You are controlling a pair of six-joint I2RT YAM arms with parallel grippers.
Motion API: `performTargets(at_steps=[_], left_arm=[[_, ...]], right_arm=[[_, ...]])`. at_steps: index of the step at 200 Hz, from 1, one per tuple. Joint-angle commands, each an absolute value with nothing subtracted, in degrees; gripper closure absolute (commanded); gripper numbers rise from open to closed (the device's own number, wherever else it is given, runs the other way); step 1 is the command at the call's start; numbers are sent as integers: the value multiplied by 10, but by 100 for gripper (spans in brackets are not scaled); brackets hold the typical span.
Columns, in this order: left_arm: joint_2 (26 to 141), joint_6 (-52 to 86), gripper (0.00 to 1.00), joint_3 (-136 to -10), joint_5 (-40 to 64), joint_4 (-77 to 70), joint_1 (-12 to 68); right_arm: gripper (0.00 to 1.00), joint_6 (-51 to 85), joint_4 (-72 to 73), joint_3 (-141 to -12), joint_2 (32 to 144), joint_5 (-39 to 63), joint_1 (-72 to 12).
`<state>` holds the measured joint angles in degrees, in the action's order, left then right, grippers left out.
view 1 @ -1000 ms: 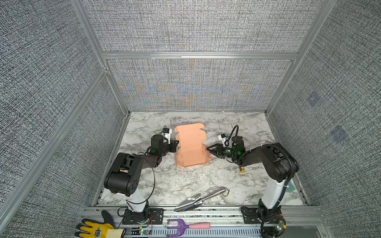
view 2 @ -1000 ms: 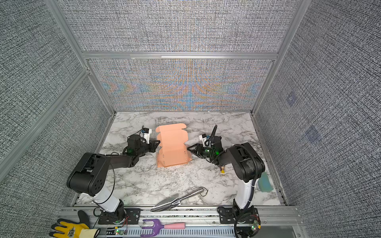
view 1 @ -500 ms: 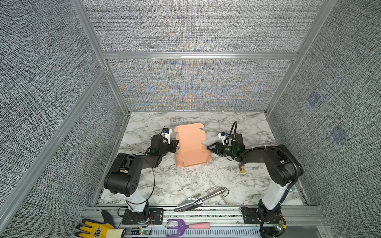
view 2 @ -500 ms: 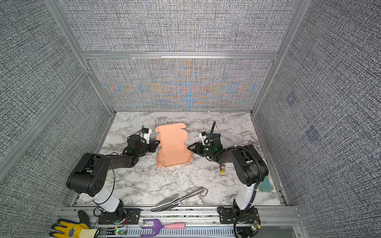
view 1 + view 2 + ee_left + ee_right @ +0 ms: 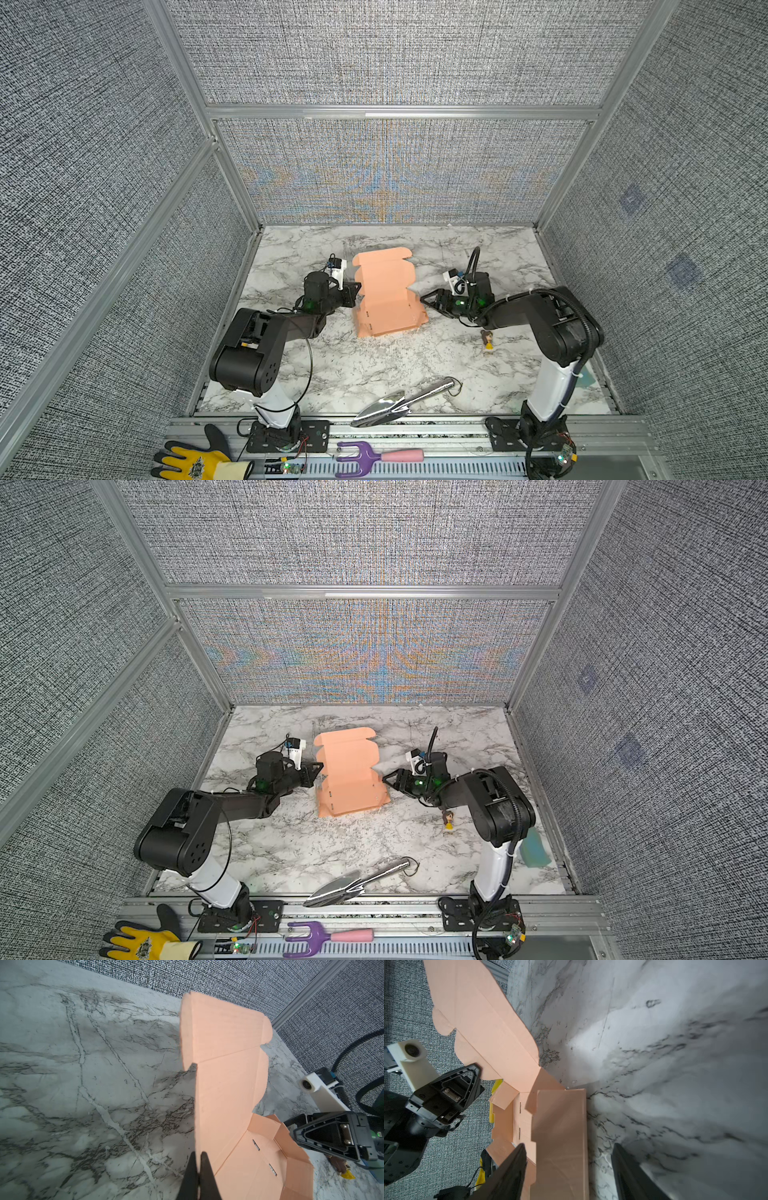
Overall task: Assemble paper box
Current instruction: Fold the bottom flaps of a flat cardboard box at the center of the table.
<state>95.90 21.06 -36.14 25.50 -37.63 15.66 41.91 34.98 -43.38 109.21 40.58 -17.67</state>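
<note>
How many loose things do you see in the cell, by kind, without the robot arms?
Cardboard: 1, the paper box
Garden tools: 2, the silver trowel and the purple fork
Gloves: 1, the yellow glove
Toys: 1, the small toy figure
Unclear: 1, the teal piece
Total: 6

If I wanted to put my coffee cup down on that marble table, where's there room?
Widest bare marble lies between the paper box and the trowel in front. The strip behind the box along the back wall is also bare. Crowded: the middle, where left gripper and right gripper flank the box, and around the figurine.
</note>
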Motion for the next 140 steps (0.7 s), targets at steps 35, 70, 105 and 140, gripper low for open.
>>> performTargets(at_steps=[35, 70, 105, 140], left_arm=[[957, 208, 100, -359, 262, -401, 157], [956, 211, 100, -353, 262, -410, 157], [952, 205, 100, -339, 263, -439, 160], [934, 199, 100, -328, 254, -453, 166]], right_arm=[[32, 502, 444, -417, 1089, 432, -189], [32, 536, 474, -413, 1072, 440, -197], [33, 530, 447, -417, 1060, 430, -211], [33, 510, 413, -416, 1046, 411, -222]])
